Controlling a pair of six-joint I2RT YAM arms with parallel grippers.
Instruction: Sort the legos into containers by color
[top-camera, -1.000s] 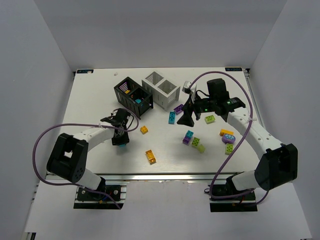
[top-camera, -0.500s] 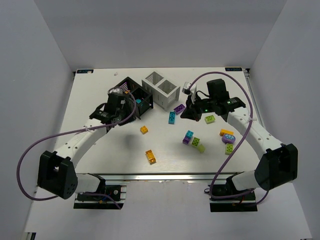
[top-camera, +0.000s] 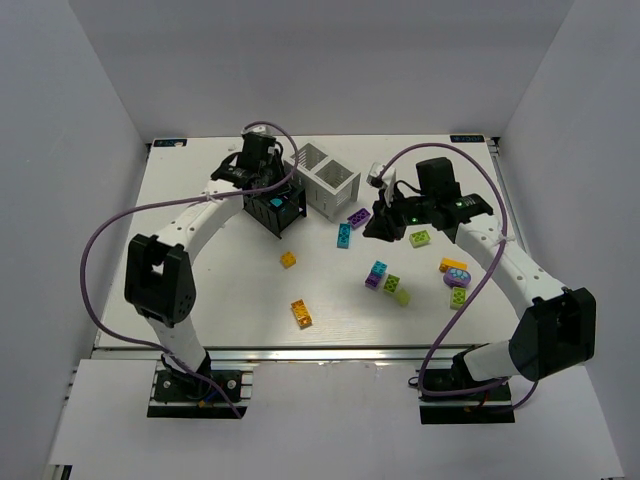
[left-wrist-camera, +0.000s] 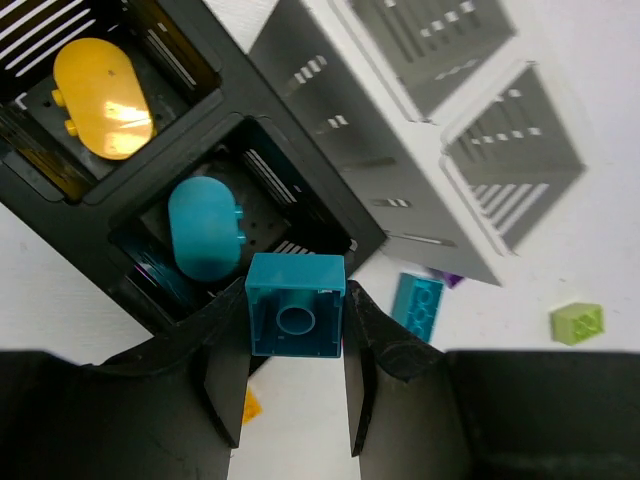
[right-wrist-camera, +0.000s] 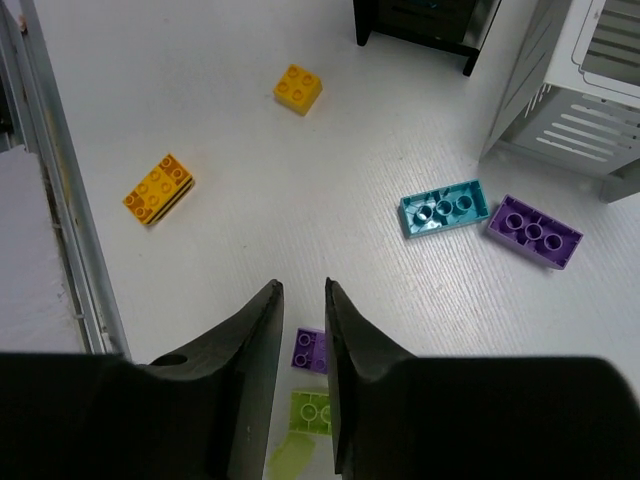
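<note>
My left gripper (left-wrist-camera: 296, 300) is shut on a square teal lego (left-wrist-camera: 296, 318), held just above the near edge of the black container (left-wrist-camera: 300, 190). One compartment below holds a rounded teal piece (left-wrist-camera: 205, 227), the other a rounded orange piece (left-wrist-camera: 102, 85). In the top view the left gripper (top-camera: 262, 165) hangs over the black container (top-camera: 285, 215), with the white container (top-camera: 322, 178) beside it. My right gripper (right-wrist-camera: 302, 288) hovers above the table, jaws slightly apart and nothing between them. A small purple lego (right-wrist-camera: 310, 350) and a lime one (right-wrist-camera: 312, 412) lie under it.
Loose legos lie on the table: a teal one (top-camera: 344, 235), a purple one (top-camera: 358, 219), two orange ones (top-camera: 288, 259) (top-camera: 301, 312), a lime one (top-camera: 420, 237) and a mixed cluster (top-camera: 455, 275) at right. The table's metal front rail (right-wrist-camera: 60, 200) runs along the left of the right wrist view.
The left arm has swung from low over the table up and back to the black container, carrying the teal lego. The right gripper's jaws went from wide to nearly together.
</note>
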